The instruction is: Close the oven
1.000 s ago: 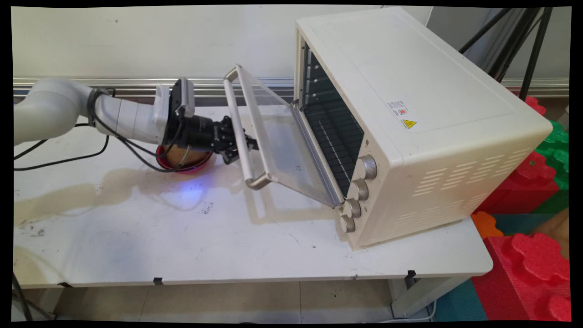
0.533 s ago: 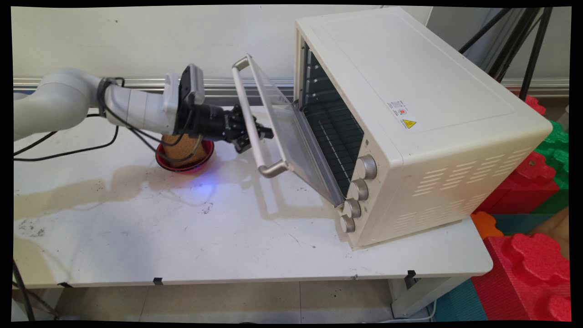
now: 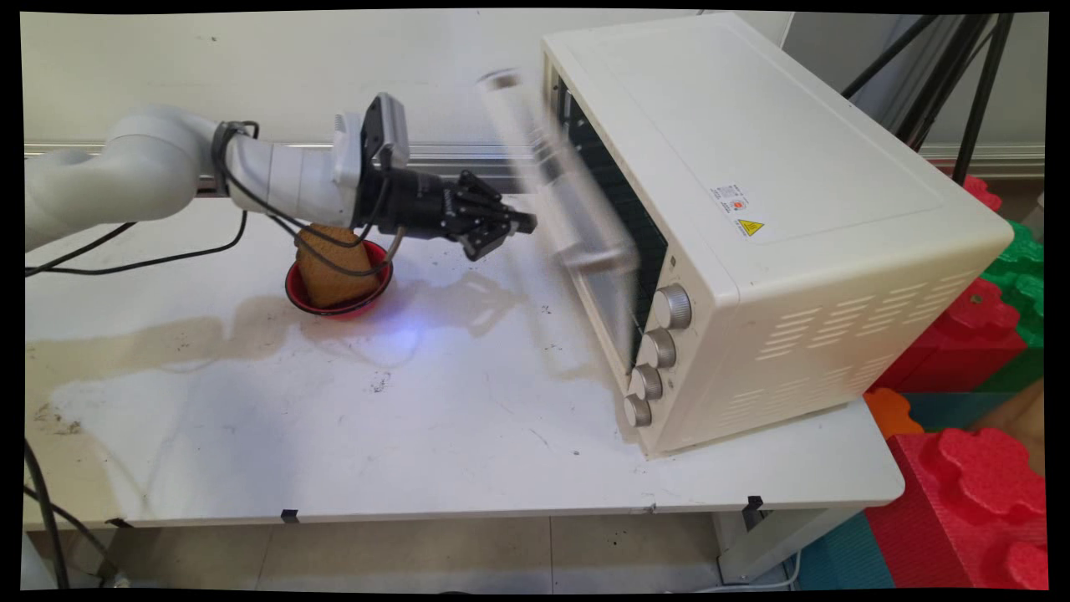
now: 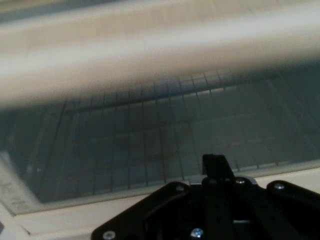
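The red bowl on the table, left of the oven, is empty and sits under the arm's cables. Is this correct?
Not quite. The red bowl is not empty: a brown block, like a piece of bread, stands in it, as the main view shows. It does sit left of the oven, under the arm's cables.

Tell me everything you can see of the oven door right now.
The oven door shows as a motion-blurred glass panel with a metal bar handle along its free top edge, hinged at the bottom of the cream oven. It stands nearly upright, almost shut against the oven's front, left of the four knobs. In the hand view the wire rack shows through the glass. The gripper is just left of it; contact cannot be told.
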`<control>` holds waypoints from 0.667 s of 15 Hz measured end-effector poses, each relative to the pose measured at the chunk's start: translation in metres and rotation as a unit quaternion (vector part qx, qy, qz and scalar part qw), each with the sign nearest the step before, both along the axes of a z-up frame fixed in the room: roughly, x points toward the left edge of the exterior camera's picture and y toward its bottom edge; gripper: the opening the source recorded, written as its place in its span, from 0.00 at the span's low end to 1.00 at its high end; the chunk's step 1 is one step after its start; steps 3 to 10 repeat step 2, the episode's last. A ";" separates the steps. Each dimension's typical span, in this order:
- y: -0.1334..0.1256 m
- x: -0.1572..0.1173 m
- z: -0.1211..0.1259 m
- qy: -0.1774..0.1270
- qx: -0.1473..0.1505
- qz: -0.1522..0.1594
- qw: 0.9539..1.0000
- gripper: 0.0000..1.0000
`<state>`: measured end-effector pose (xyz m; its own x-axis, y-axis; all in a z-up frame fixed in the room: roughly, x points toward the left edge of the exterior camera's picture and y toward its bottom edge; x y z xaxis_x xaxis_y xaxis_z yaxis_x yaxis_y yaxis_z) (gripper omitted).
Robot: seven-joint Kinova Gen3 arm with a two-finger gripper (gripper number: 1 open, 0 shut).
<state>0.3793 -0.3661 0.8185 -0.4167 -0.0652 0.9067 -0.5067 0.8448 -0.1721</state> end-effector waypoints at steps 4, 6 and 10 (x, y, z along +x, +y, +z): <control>-0.004 -0.006 0.003 0.001 -0.005 -0.002 1.000 0.00; -0.004 -0.006 0.003 0.001 -0.005 -0.002 1.000 0.00; -0.004 -0.006 0.003 0.001 -0.005 -0.002 1.000 0.00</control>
